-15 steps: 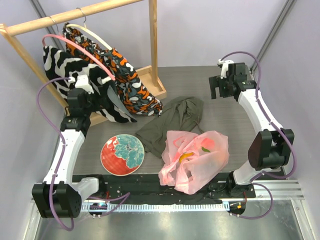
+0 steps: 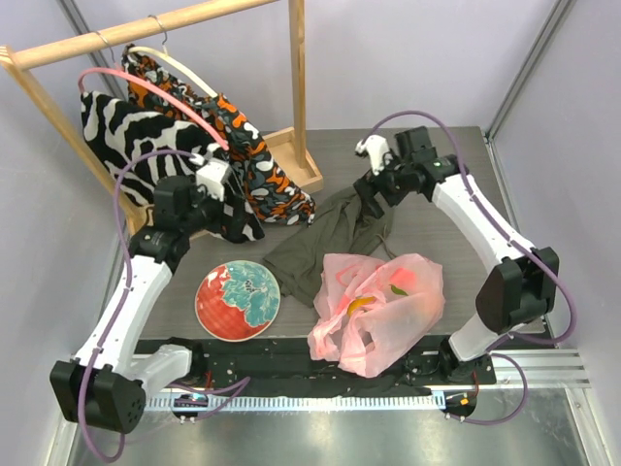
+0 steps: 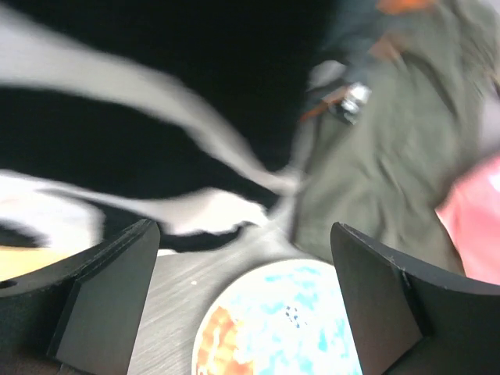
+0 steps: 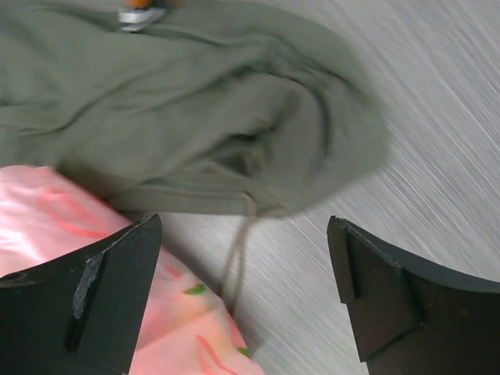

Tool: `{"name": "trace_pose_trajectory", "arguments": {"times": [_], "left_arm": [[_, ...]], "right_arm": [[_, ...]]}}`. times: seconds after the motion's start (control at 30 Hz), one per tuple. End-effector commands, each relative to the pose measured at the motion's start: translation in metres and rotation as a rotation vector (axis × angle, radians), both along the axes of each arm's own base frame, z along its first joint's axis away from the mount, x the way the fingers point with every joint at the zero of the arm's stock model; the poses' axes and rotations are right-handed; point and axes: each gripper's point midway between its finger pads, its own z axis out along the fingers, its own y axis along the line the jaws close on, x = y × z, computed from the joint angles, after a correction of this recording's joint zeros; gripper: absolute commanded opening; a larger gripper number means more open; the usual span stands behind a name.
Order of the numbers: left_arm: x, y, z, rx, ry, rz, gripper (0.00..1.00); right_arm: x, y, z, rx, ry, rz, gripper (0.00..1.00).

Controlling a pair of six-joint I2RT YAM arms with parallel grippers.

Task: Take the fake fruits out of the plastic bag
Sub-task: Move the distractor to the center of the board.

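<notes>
Two fake fruits (image 2: 361,304) showed only dimly through the thin, crinkled pink plastic bag (image 2: 393,325), slumped near the desk's (image 2: 417,243) front edge, left end effector (image 3: 246,266) and right end effector (image 4: 246,289) both gaped wide, empty.

The plastic bag (image 2: 403,311) is being seen as thin, glossy and translucent, the olive cloth (image 2: 335,233) as matt, the worktop (image 2: 412,228) as brushed, the rack (image 2: 298,87) as bare wood.

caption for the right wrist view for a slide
Open right gripper over olive-green cloth, pink plastic bag at lower left
</notes>
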Motion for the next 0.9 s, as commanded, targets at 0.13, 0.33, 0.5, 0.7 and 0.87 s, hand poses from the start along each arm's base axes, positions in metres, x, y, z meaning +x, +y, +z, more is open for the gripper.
{"name": "trace_pose_trajectory", "arguments": {"times": [0.13,0.33,0.5,0.7,0.87], "left_arm": [[-0.031,-0.037,0.010,0.111,-0.018,-0.256,0.83],[-0.034,-0.037,0.009,0.138,-0.005,-0.289,0.38],[-0.034,-0.037,0.008,0.160,-0.010,-0.300,0.15],[-0.012,-0.049,0.042,0.185,-0.085,-0.327,0.34],[-0.004,-0.069,0.059,0.208,-0.142,-0.385,0.48]], "right_arm": [[0.005,0.053,-0.040,-0.021,0.050,0.218,0.68],[0.016,0.069,-0.105,-0.106,0.236,0.368,0.30],[0.043,0.045,-0.165,-0.294,0.302,0.306,0.20],[0.143,-0.041,-0.172,-0.262,0.265,-0.143,0.15],[0.201,-0.141,-0.143,-0.388,0.079,-0.406,0.11]]}}
